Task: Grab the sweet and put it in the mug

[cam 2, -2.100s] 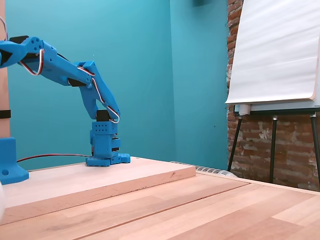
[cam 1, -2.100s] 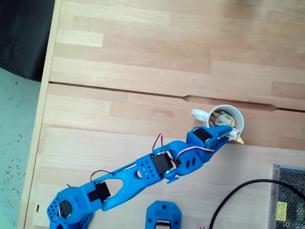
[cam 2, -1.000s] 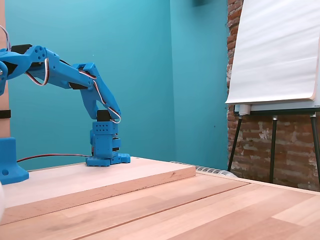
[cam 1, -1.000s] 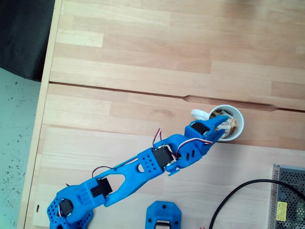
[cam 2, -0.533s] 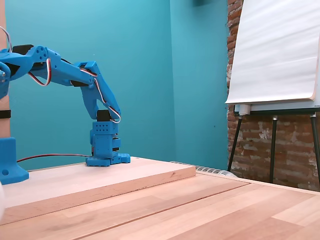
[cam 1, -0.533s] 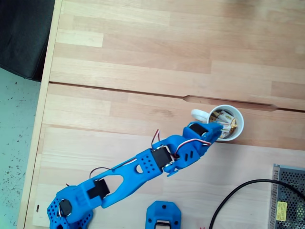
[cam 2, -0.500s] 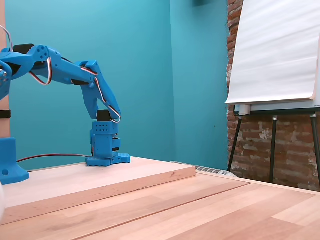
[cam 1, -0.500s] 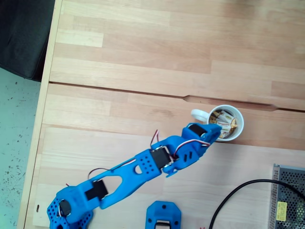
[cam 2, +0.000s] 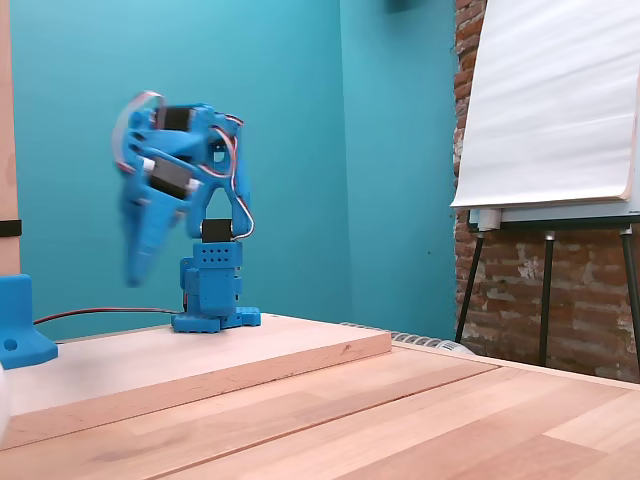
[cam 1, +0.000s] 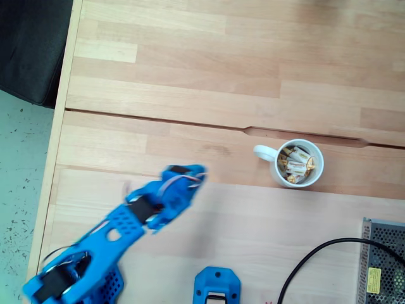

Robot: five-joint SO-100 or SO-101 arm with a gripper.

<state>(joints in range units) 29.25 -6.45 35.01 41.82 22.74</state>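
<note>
In the top-down fixed view we see a pale wooden counter [cam 1: 209, 82] made of joined planks; the mug [cam 1: 297, 163] stands upright in the right half of the frame, a little below the middle, its loop handle pointing toward the left edge; inside it lie several wrapped candies, white with yellow-orange ends, heaped together, and we cannot tell which of them is the sweet [cam 1: 295, 166] of the task, though we judge it to be in the mug, since no candy lies loose on the counter.

The blue arm [cam 1: 126, 221] is folded back in the lower left of this view, well apart from the mug; its tool [cam 1: 186, 172] is blurred, so we cannot tell whether its fingers are spread or pressed together; we judge the arm sits there because its work at the mug is done.

In the side fixed view the arm [cam 2: 180, 170] is bunched above its base at the left, the tool [cam 2: 140, 265] pointing down, smeared by motion.

A black cable [cam 1: 316, 259] and a metal box [cam 1: 381, 263] occupy the lower right corner of the top-down view.
</note>
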